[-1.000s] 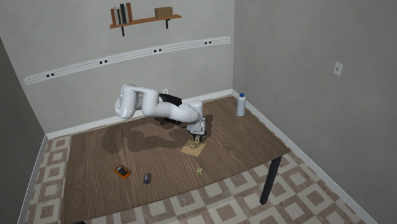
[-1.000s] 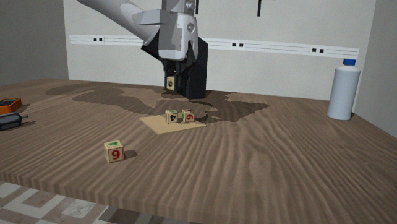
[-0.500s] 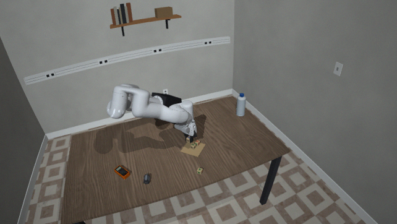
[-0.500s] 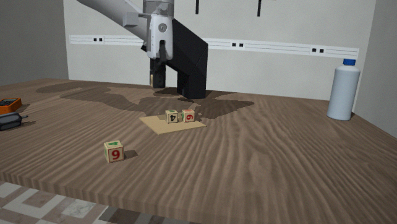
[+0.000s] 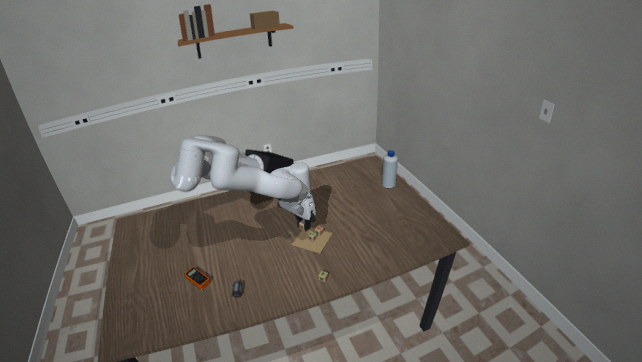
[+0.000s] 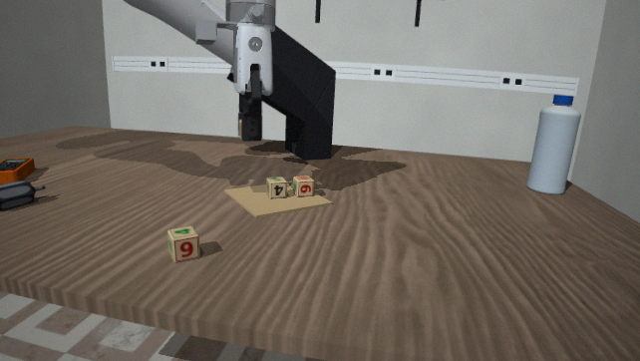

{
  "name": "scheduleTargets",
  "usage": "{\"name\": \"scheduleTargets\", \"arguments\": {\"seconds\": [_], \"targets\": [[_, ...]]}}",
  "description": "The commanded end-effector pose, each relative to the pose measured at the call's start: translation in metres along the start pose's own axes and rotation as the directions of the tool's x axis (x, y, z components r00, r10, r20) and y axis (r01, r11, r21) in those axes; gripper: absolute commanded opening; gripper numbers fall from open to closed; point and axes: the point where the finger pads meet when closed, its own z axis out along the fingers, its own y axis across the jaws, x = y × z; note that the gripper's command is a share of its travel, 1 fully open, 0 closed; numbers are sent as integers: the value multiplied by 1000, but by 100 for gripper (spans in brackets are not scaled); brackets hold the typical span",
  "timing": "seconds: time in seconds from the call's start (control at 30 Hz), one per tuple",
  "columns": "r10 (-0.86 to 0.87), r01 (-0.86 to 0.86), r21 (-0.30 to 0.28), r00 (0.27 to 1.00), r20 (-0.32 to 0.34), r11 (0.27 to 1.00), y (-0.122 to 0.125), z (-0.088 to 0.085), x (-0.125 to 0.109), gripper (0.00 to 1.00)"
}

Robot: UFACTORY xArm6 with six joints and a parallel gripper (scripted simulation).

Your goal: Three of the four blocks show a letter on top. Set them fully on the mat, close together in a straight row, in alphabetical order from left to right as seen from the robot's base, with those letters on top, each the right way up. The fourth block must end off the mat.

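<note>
My gripper point(image 5: 304, 220) point(image 6: 250, 131) is shut on a wooden block point(image 5: 302, 226) point(image 6: 240, 128) and holds it in the air behind the mat's back left edge, seen edge-on in the exterior view. The tan mat point(image 5: 306, 245) point(image 6: 256, 204) carries two blocks side by side at its back: one point(image 5: 313, 234) point(image 6: 277, 187) shows a 4 on its side, the other point(image 5: 319, 229) point(image 6: 303, 185) a red digit. A fourth block point(image 5: 324, 275) point(image 6: 183, 243), with a red digit on its side and green on top, stands off the mat near the table's front. The letters on top cannot be read.
A white bottle point(image 5: 389, 170) point(image 6: 553, 147) stands at the table's far right corner. An orange meter point(image 5: 197, 278) point(image 6: 15, 170) and a grey device point(image 5: 238, 288) point(image 6: 15, 195) lie at the front left. The black robot base point(image 6: 306, 115) stands behind the mat.
</note>
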Motion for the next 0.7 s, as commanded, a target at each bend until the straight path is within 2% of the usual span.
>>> {"name": "scheduleTargets", "arguments": {"seconds": [0.0,0.27,0.57,0.67], "targets": [[1,-1,2,1000,1,1000,-1,-1,0,28],[1,-1,3,1000,1,1000,-1,6,0,28],[1,-1,3,1000,1,1000,-1,41,1,28],[1,-1,3,1000,1,1000,-1,46,1,28]]}}
